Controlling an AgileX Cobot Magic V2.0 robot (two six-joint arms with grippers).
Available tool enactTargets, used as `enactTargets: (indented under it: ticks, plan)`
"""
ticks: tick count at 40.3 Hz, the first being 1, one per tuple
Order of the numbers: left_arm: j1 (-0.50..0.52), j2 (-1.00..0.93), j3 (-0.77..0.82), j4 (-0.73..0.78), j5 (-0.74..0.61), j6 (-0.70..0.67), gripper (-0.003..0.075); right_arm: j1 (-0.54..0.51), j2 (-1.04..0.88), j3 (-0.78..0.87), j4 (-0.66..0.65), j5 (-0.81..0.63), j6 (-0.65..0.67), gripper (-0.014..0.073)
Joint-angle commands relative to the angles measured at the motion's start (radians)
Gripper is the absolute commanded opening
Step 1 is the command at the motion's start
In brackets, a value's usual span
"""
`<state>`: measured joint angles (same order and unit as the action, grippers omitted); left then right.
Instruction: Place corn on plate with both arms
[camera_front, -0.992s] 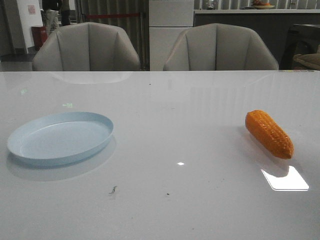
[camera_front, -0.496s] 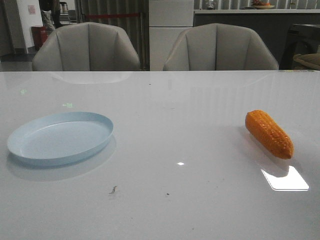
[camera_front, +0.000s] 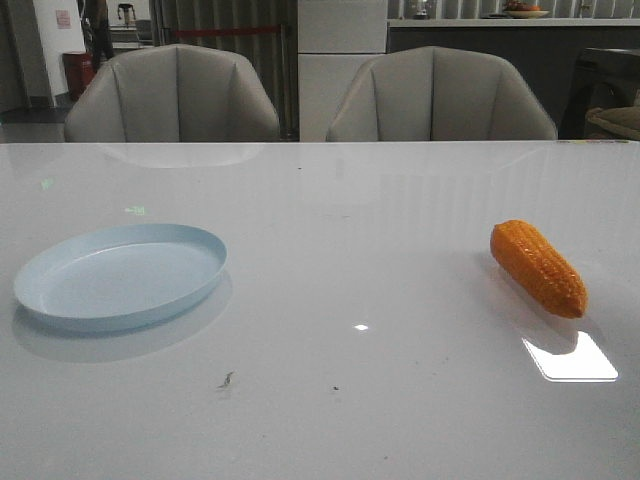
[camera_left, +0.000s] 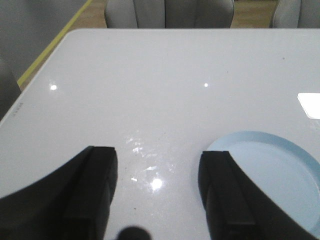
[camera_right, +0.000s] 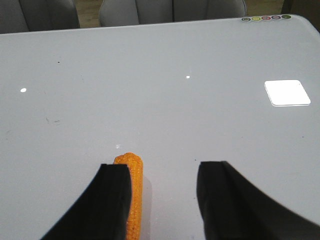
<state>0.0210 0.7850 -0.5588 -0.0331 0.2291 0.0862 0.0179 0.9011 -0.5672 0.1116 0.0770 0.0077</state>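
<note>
The orange corn (camera_front: 538, 267) lies on the white table at the right, its tapered end toward the front. The pale blue plate (camera_front: 120, 274) sits at the left, with nothing on it. Neither arm shows in the front view. In the right wrist view my right gripper (camera_right: 162, 172) is open above the table; the corn (camera_right: 134, 192) lies partly behind one finger (camera_right: 112, 200), mostly hidden. In the left wrist view my left gripper (camera_left: 157, 162) is open over bare table, with the plate (camera_left: 280, 172) beside and partly behind one finger (camera_left: 225, 195).
Two grey chairs (camera_front: 175, 95) (camera_front: 440, 95) stand behind the table's far edge. A bright light reflection (camera_front: 570, 357) lies on the table just in front of the corn. A small dark speck (camera_front: 227, 379) lies in front of the plate.
</note>
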Motion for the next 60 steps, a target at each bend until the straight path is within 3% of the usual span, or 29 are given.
enactTargets:
  ticks: [1, 9, 22, 34, 44, 53, 60]
  plan:
    - [-0.01, 0.05, -0.11, 0.009, -0.007, -0.002, 0.0437, -0.001, -0.009, -0.034, -0.01, -0.077, -0.001, 0.0426]
    - [-0.01, 0.244, -0.358, 0.046, 0.155, 0.021, 0.0437, -0.001, -0.009, -0.034, -0.01, -0.085, -0.001, 0.0426]
    - [-0.01, 0.741, -0.824, 0.033, 0.697, 0.099, 0.0435, -0.001, -0.009, -0.034, -0.01, -0.087, -0.001, 0.0426]
    - [-0.018, 1.194, -1.201, -0.155, 1.036, 0.103, 0.0435, -0.001, -0.009, -0.034, -0.01, -0.085, -0.001, 0.0426]
    - [-0.084, 1.371, -1.323, -0.208, 1.031, 0.103, 0.0435, -0.001, -0.009, -0.034, -0.01, -0.067, -0.001, 0.0426]
    - [-0.136, 1.392, -1.323, -0.086, 1.024, 0.111, 0.0435, -0.001, -0.009, -0.034, -0.01, -0.061, -0.001, 0.0426]
    - [-0.138, 1.394, -1.323, -0.077, 1.017, 0.111, 0.0435, -0.001, -0.009, -0.034, -0.01, -0.061, -0.001, 0.0426]
